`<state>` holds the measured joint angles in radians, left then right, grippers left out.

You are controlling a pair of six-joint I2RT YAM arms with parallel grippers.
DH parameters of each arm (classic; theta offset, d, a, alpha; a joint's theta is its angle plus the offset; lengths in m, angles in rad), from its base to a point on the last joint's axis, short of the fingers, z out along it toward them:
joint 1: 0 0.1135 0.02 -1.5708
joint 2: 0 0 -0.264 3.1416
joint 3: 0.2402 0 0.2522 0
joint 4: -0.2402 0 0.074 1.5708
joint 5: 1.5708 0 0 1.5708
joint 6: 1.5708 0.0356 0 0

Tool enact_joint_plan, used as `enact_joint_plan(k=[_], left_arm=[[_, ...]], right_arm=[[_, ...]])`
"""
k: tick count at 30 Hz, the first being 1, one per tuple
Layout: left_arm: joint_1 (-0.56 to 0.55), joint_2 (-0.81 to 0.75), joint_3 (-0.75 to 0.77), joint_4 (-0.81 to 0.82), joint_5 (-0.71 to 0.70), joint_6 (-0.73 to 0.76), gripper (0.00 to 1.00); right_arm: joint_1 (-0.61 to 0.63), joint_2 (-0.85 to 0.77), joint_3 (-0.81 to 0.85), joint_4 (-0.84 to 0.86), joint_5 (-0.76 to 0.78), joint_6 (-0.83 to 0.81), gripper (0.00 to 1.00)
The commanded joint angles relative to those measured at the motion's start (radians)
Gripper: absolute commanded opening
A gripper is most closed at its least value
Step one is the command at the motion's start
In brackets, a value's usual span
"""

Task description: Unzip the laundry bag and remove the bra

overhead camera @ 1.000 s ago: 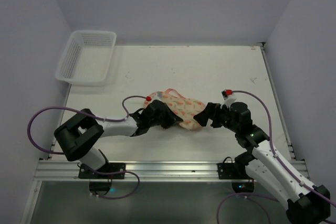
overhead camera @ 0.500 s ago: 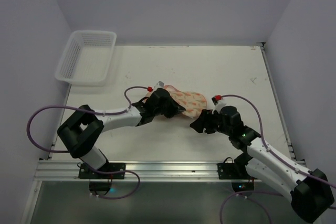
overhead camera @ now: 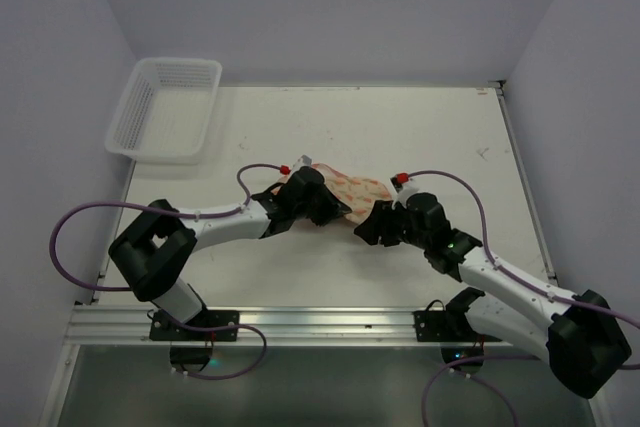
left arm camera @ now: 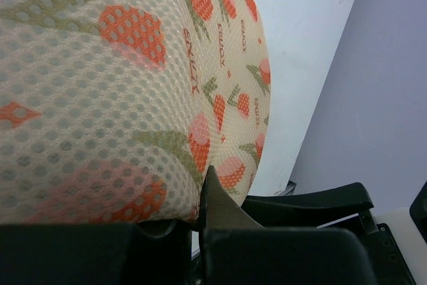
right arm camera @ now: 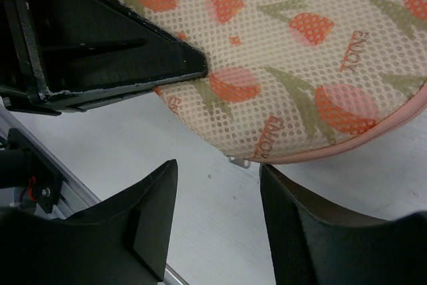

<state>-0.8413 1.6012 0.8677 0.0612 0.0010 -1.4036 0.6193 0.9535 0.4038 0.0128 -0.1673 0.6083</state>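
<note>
The laundry bag [overhead camera: 350,190], cream mesh printed with orange and pink tulips, lies mid-table between both arms. It fills the left wrist view [left arm camera: 120,85] and the top of the right wrist view [right arm camera: 300,58]. My left gripper [overhead camera: 320,210] [left arm camera: 200,221] is shut on the bag's left near edge. My right gripper [overhead camera: 368,227] [right arm camera: 218,166] stands open at the bag's pink-trimmed near rim. A small metal zipper pull [right arm camera: 238,161] hangs just ahead of the gap between its fingers, untouched. The bra is hidden.
A white lattice basket [overhead camera: 165,107] overhangs the table's far left corner. The left arm's black finger [right arm camera: 120,58] crosses the upper left of the right wrist view, close to my right gripper. Purple cables loop beside both arms.
The left gripper drew the bag slightly back and up. The right gripper swung left to the bag's near rim and its jaws narrowed.
</note>
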Motion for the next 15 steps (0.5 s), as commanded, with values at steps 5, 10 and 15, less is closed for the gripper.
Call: enact_joint_plan(k=[5,10,15], left_arm=[[0.018,-0.038,0.06,0.008,-0.006,-0.001,0.0],[0.022,-0.047,0.063,0.003,0.022,0.002,0.0],[0.024,-0.061,0.054,-0.001,0.027,0.0,0.0]], right_arm=[[0.029,0.054,0.052,0.104,0.043,-0.021,0.52],[0.042,0.08,0.055,0.118,0.066,-0.022,0.5],[0.051,0.082,0.059,0.119,0.101,-0.03,0.47]])
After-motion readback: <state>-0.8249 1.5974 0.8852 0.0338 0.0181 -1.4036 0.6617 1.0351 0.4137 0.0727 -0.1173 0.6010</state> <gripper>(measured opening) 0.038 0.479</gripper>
